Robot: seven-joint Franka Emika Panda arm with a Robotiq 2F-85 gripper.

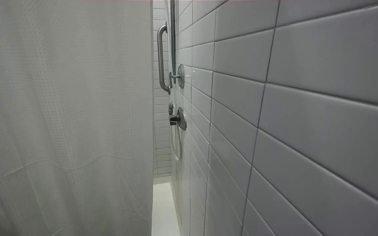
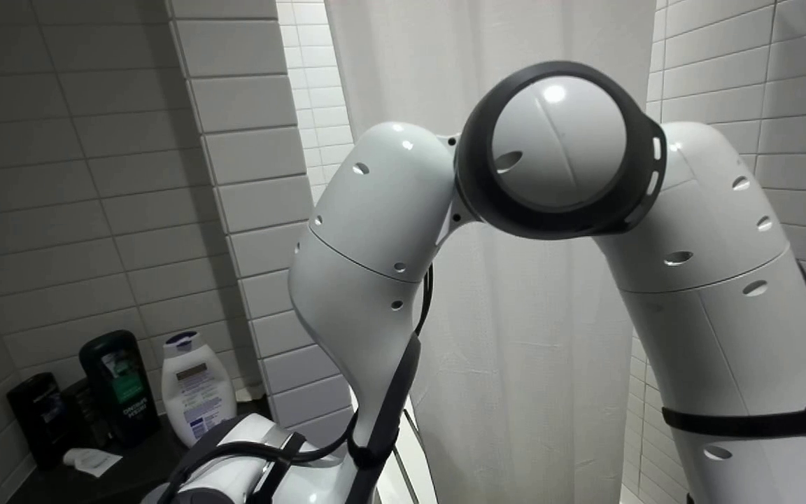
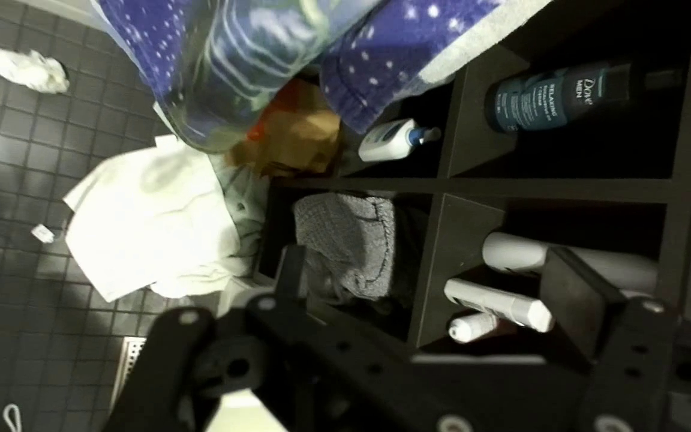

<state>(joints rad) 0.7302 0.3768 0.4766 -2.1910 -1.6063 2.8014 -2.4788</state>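
In the wrist view my gripper (image 3: 438, 279) comes in from the bottom with its fingers (image 3: 582, 294) wide apart and nothing gripped. It faces a dark shelf unit (image 3: 561, 187) with open compartments. Beyond the right finger lie a white box (image 3: 495, 300), a small white tube (image 3: 471, 327) and a white cylindrical bottle (image 3: 513, 252), partly hidden by that finger. A folded grey cloth (image 3: 351, 240) fills the neighbouring compartment, beyond the left finger. Further up are a dark Dove bottle (image 3: 549, 99) and a white pump bottle (image 3: 388, 141). Neither exterior view shows the gripper.
A blue star-patterned cloth (image 3: 381, 60) and a transparent bag (image 3: 261, 60) hang over the shelf top. White cloth (image 3: 153, 222) lies by the tiled floor (image 3: 9, 288). In an exterior view, bottles (image 2: 196, 392) stand beside the arm (image 2: 368, 280), before a shower curtain (image 2: 515, 350).
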